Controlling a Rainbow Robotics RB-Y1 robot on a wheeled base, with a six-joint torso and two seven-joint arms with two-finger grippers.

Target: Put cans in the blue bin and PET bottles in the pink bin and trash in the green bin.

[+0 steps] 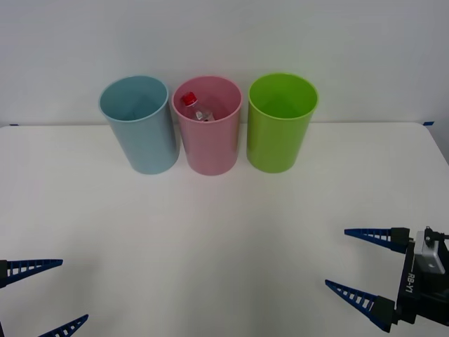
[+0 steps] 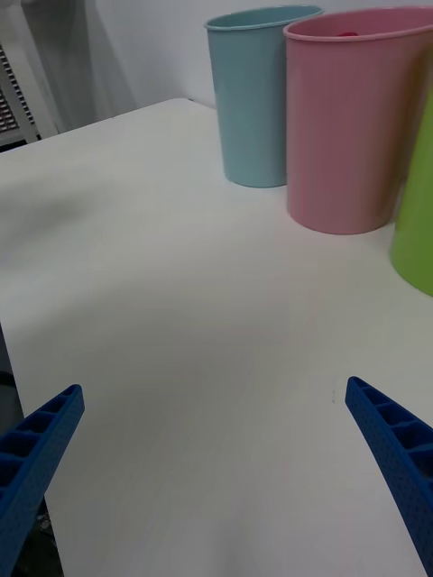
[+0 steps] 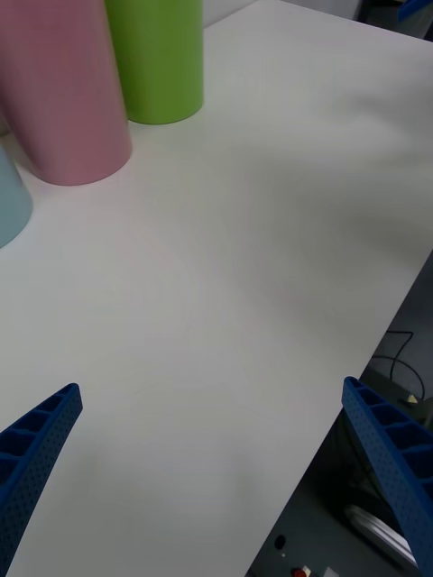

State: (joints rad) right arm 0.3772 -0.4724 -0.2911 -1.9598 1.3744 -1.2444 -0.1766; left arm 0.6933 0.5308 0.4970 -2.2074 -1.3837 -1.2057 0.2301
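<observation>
PET bottle (image 1: 198,109) lay inside the pink bin (image 1: 208,140), red cap up | your left gripper (image 1: 48,295) and right gripper (image 1: 358,263) were released, empty, low near the table (image 1: 224,239) front edge | blue bin (image 1: 140,130) and green bin (image 1: 279,130) flanked the pink one.

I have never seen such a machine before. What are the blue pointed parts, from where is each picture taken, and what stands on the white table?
This is a robot with two arms. The blue ribbed parts are the fingers of its grippers, which work like hands. The front view looks down from above the arms: the left gripper is at the near left, the right gripper at the near right. Both are open and hold nothing. The other two pictures come from cameras on the wrists, so each shows its own arm's fingers at the bottom corners.

On the white table three tall bins stand in a row at the far side: the blue bin, the pink bin and the green bin. A small clear bottle with a red cap lies inside the pink bin.
</observation>
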